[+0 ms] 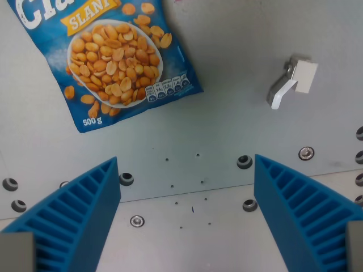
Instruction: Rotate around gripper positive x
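Observation:
My gripper (187, 181) is open and empty, its two blue ribbed fingers (74, 218) at the bottom left and bottom right of the wrist view, wide apart. It hangs above a grey metal table (238, 113). A blue bag of salted peanuts (110, 56) lies flat on the table at the upper left, well beyond the fingertips and partly cut off by the top edge.
A small white and grey metal bracket (292, 82) sits on the table at the upper right. Several bolts and screw holes (244, 161) dot the table around a seam between two plates near the fingers.

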`<move>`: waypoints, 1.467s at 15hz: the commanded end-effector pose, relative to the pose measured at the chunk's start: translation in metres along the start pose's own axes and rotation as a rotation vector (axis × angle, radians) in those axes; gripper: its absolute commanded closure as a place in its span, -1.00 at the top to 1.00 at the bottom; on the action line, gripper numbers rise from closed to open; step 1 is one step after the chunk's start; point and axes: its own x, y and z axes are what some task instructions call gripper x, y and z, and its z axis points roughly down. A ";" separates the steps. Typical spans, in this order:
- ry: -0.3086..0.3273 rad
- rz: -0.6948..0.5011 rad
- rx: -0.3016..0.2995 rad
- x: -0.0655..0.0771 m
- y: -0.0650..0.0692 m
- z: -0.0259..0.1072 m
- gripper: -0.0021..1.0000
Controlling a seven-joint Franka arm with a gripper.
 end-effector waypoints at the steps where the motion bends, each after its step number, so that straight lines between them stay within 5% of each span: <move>1: 0.006 0.000 0.014 0.000 0.000 -0.002 1.00; 22: 0.006 -0.001 0.294 0.000 0.000 -0.002 1.00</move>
